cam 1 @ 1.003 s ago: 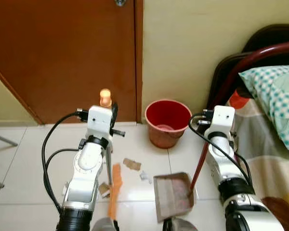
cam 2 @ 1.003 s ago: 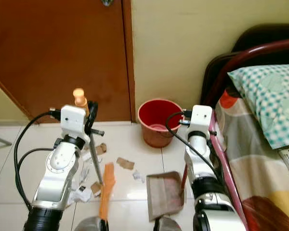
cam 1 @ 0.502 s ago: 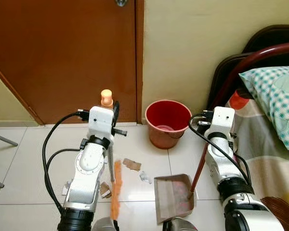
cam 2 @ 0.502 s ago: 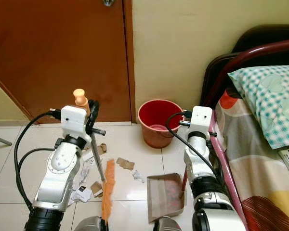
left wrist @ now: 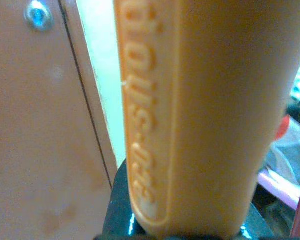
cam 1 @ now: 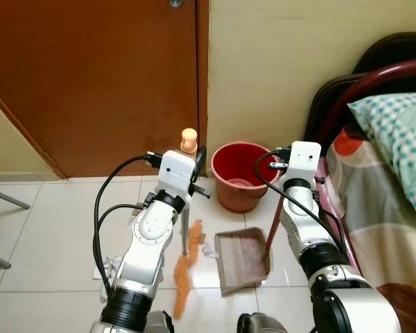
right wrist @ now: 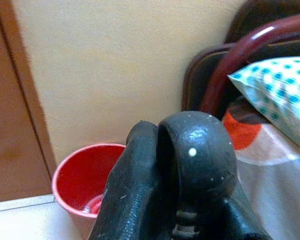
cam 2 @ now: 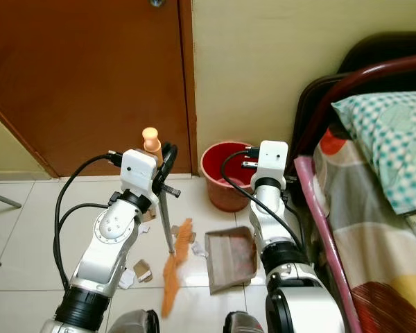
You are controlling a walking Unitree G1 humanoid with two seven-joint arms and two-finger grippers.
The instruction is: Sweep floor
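Since 1 second ago, the left claw (cam 1: 192, 154) has carried the broom (cam 1: 184, 272) rightward, so its orange bristles now sit just beside the dustpan (cam 1: 242, 252), which has also shifted a little toward the wall. That claw is clenched around the broom's handle near its orange cap, the metal shaft running down to the floor (cam 1: 48, 222). Opposite, the right claw (cam 1: 284, 166) grips the dustpan's dark red handle, the pan's open mouth facing the bristles. Paper scraps (cam 2: 140, 270) lie behind the broom, by the left arm, and a red bucket (cam 1: 240, 173) stands against the wall near the door (cam 1: 90, 76), with the bed (cam 1: 395, 180) to the right. To finish the stroke well, keep the pan's lip flat on the tile, push the bristles low into its mouth, then return for the scraps left behind.
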